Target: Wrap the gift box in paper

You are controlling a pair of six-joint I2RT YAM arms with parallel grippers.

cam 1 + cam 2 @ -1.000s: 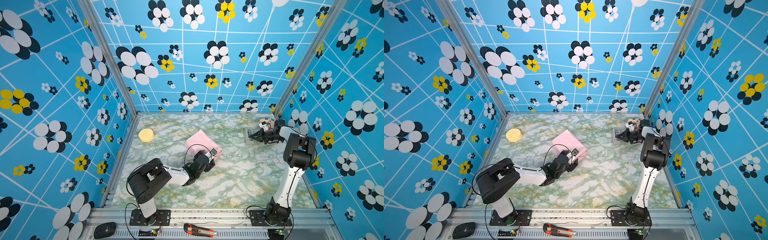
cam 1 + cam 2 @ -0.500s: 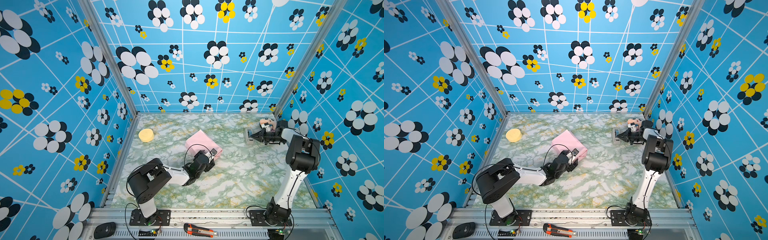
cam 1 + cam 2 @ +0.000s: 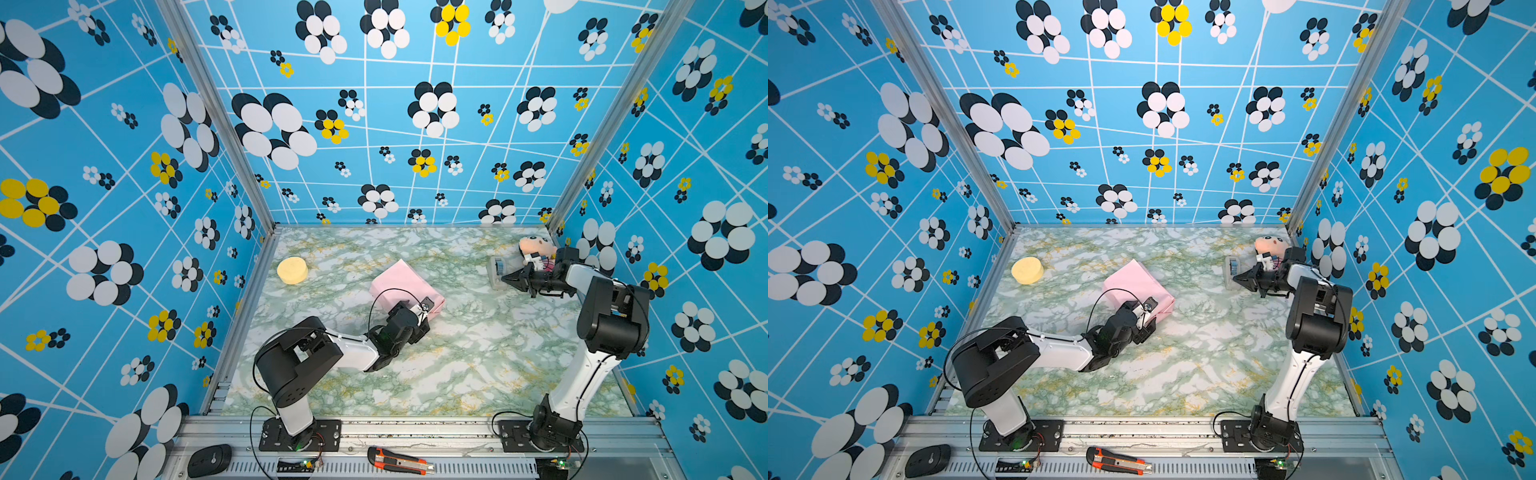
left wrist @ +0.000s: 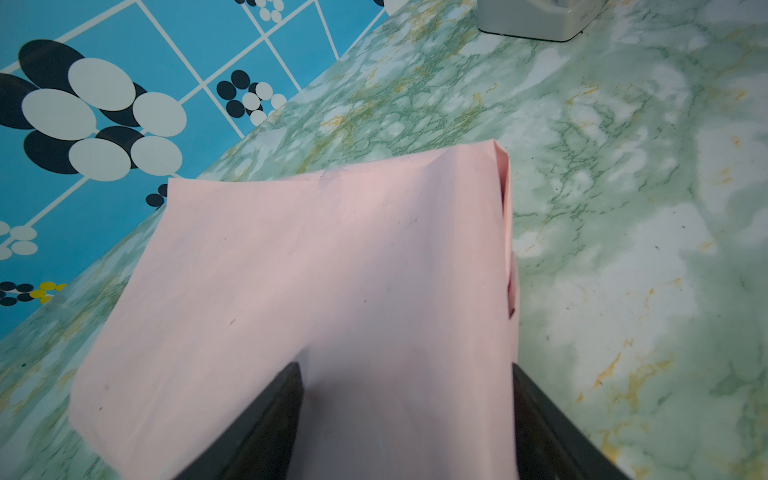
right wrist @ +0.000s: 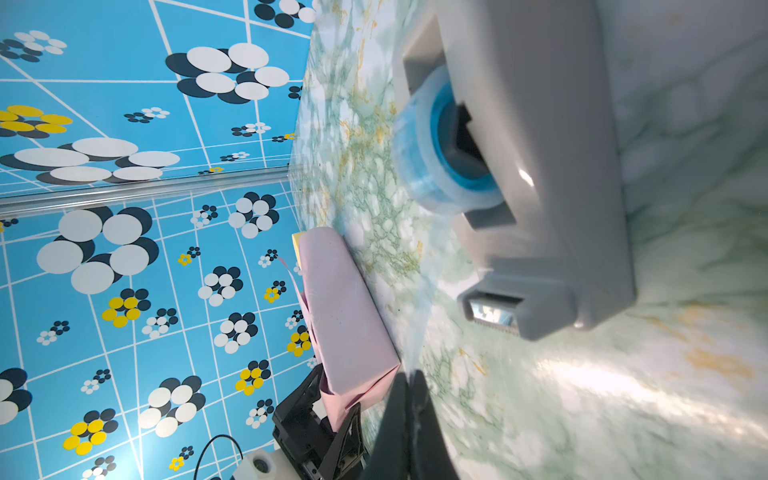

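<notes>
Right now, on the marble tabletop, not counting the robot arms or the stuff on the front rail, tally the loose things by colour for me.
Pink: 1, the paper wrapped round the gift box, which is hidden underneath.
Yellow: 1, the round disc.
Grey: 1, the tape dispenser.
Mixed colours: 1, the plush doll in the far corner.
Total: 4

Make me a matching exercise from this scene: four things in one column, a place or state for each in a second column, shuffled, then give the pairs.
Things:
1. left gripper
2. right gripper
3. yellow disc
4. utility knife

Places or states:
A. on the metal rail in front of the table
B. jaws straddling the pink paper wrapped round the gift box
C. alone near the table's far left corner
D. shut, tips at the grey tape dispenser

Pairs: 1-B, 2-D, 3-C, 4-A
</notes>
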